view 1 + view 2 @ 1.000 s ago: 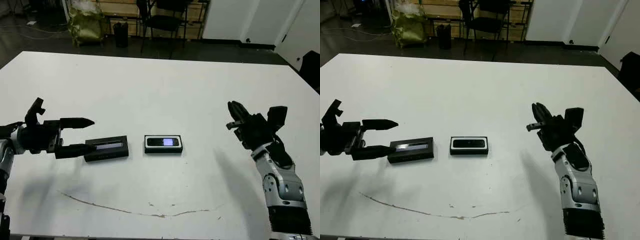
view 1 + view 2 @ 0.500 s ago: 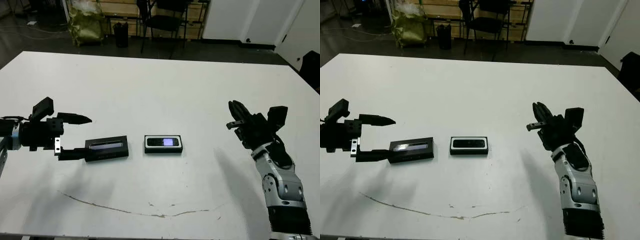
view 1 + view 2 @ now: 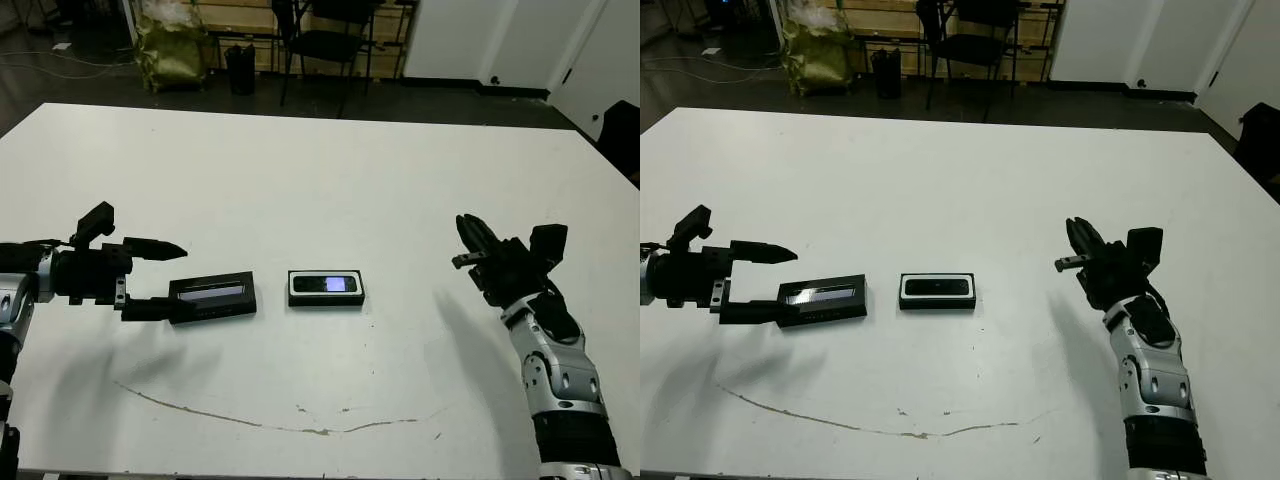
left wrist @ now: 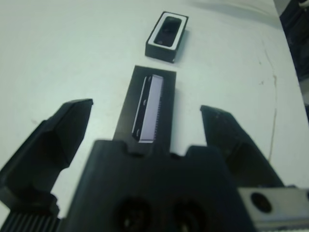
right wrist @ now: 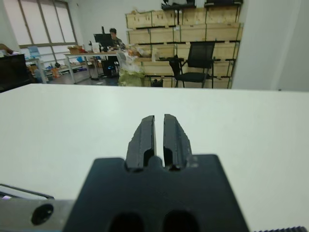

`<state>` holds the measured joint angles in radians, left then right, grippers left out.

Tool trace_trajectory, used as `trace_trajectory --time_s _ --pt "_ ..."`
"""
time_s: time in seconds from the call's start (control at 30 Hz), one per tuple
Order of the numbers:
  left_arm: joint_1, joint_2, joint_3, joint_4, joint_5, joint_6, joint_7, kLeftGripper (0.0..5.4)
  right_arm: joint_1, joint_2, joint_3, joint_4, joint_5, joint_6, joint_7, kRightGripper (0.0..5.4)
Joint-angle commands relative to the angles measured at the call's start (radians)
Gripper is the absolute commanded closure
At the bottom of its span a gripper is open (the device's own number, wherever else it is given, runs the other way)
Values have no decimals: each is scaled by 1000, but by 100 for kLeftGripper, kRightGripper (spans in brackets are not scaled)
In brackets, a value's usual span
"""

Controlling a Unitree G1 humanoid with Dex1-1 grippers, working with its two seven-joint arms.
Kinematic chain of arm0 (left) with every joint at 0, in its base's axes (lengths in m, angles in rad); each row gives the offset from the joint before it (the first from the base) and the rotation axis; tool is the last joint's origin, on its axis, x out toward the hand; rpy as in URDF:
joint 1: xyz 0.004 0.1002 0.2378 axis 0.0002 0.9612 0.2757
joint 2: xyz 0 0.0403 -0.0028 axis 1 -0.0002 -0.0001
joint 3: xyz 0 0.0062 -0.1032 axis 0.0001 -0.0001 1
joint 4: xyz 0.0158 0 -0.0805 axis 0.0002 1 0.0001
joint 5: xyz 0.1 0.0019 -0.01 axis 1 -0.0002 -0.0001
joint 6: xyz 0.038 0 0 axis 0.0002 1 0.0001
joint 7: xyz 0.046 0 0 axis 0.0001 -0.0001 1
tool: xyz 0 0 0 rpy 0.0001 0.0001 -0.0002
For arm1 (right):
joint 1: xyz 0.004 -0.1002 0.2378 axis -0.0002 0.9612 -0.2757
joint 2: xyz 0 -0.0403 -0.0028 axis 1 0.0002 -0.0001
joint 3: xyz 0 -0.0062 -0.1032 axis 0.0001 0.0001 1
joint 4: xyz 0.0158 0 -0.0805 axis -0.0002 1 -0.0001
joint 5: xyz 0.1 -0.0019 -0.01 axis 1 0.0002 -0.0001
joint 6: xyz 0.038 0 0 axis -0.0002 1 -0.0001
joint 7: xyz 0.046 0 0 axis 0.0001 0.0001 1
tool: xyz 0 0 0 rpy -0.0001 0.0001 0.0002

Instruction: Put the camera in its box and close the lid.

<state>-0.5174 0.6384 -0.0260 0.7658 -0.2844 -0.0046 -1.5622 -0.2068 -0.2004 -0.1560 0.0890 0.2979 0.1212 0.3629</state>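
Two grippers: both hover off the table [image 3: 330,160]
left gripper [image 3: 163,277]: fingers spread wide, lower tip at the lid's end; contact unclear
lid [image 3: 212,296]: flat on table; left wrist view shows its pale strip between the fingers
box [image 3: 326,288]: just right of lid, camera [image 3: 327,284] inside
right gripper [image 3: 466,243]: well right; its wrist view shows fingers together, empty

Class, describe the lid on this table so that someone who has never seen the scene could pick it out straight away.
On the white table two small black things lie side by side near the middle. The lid is the one nearer the robot's left hand, whose open fingers reach toward its end. Its neighbour, the box, shows a white rim around the camera; the lid is flat, with a pale glossy strip along its top.
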Motion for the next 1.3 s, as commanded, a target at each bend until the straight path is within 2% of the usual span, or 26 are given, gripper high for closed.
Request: trace_trajectory --time_s 0.03,0.17,0.3,0.53,0.6,0.73,0.93,1.07,1.3 --pt "-33 -54 17 135 -4 -93 -46 2 16 -9 -3 3 7 24 5 540" --pt "-43 -61 21 167 25 -206 -39 2 18 -9 1 6 -8 16 -2 540" --pt "-74 -66 8 236 22 -201 -52 2 19 -9 3 10 -18 13 -7 540" --pt "-100 -80 -3 304 27 -287 -52 2 21 -3 0 1 12 15 9 540" --pt "-115 -81 -12 326 51 -297 -52 2 20 -4 -2 11 10 17 7 540" --pt "-136 -85 -32 360 75 -259 -52 2 -5 -12 -14 149 2 -81 56 540" --pt "-142 -87 -38 376 81 -263 -52 2 27 -7 8 -29 -1 58 -15 540" --pt "-143 -93 -32 385 97 -268 -52 2 24 -6 3 5 -2 25 -2 540" --pt "-159 -106 -30 424 133 -256 -49 2 34 -8 7 -48 -6 93 -41 540"
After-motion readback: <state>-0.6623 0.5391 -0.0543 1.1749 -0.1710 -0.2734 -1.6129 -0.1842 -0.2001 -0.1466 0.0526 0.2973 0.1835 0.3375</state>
